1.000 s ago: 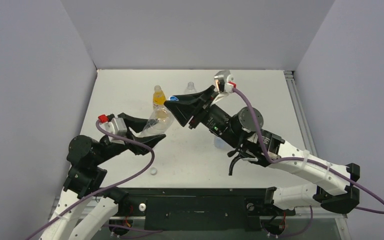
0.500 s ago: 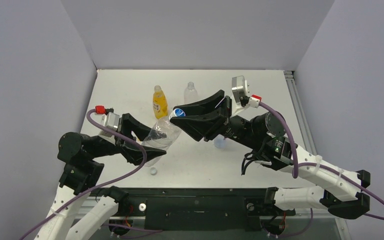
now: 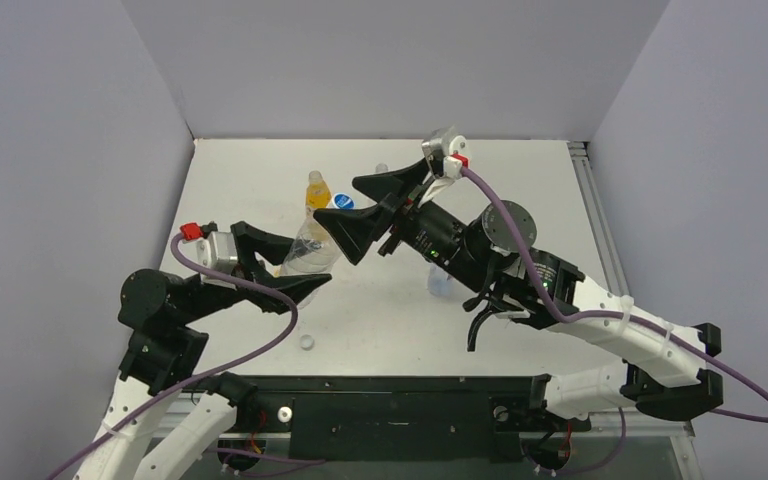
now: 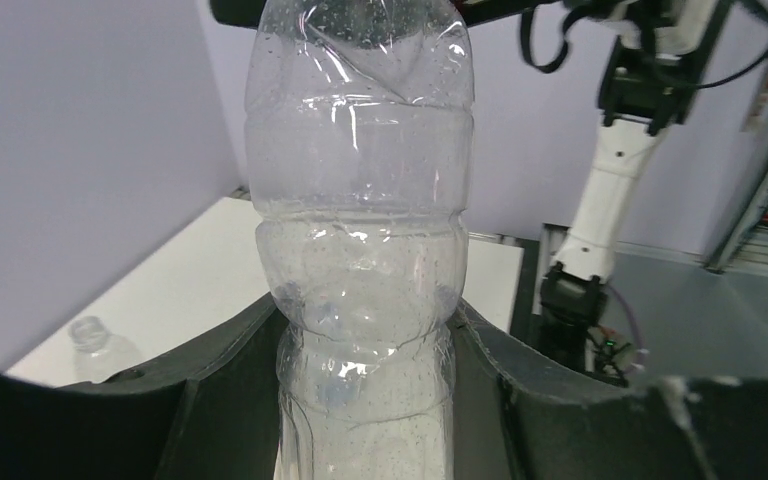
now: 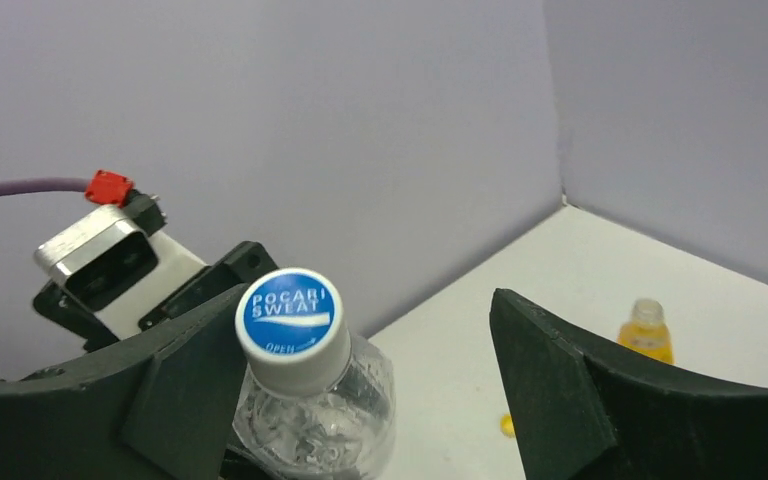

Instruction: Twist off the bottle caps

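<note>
My left gripper [image 3: 295,265] is shut on the lower body of a clear bottle [image 4: 360,220], which it holds off the table, tilted toward the right arm. The bottle's cap [image 5: 290,322], white with a blue top, is still on its neck. My right gripper [image 5: 365,345] is open around that cap; the cap lies against the left finger [image 5: 185,370], with a wide gap to the other finger. In the top view the cap [image 3: 340,203] shows between the right gripper's [image 3: 363,210] fingers. A yellow-orange bottle [image 3: 317,190] stands behind with no cap on it.
A small yellow cap [image 5: 506,426] lies on the table near the yellow-orange bottle [image 5: 646,328]. A white cap [image 3: 306,342] lies near the front edge. A clear bottle [image 3: 381,170] stands at the back, and a small bluish one [image 3: 440,285] sits under the right arm. Grey walls enclose the table.
The right gripper was shut on the cap, turned with it, then opened and swung back. The left arm shifted the bottle down-left and then back up.
</note>
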Motion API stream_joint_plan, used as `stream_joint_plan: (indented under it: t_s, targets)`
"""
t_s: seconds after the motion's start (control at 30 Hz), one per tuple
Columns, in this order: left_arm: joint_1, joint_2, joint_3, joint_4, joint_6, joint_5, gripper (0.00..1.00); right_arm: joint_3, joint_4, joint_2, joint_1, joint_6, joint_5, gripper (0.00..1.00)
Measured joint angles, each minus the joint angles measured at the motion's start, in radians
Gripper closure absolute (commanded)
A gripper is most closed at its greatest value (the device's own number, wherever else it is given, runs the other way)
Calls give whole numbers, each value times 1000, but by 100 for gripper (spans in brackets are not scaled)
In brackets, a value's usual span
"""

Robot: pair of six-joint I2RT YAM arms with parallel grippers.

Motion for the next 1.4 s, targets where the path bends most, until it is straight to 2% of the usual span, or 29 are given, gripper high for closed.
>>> stream_joint_plan:
  t_s: [0.17, 0.5, 0.8, 1.07, 1.33, 1.4]
  targets:
    - [0, -31, -56, -5, 132, -138, 100, 89, -88, 42, 71, -29, 235, 16]
    - [0, -55, -150, 9, 304, -306, 100, 283, -141, 192, 145, -41, 432, 16]
    - [0, -73, -154, 17, 340, -330, 100, 324, -164, 298, 154, -33, 539, 34]
    - [0, -80, -154, 16, 347, -329, 100, 325, -140, 303, 157, -14, 558, 50]
    - [0, -90, -158, 28, 348, -330, 100, 312, -108, 297, 157, -6, 565, 73]
    - [0, -90, -158, 30, 349, -330, 100, 303, -102, 290, 156, -5, 567, 82]
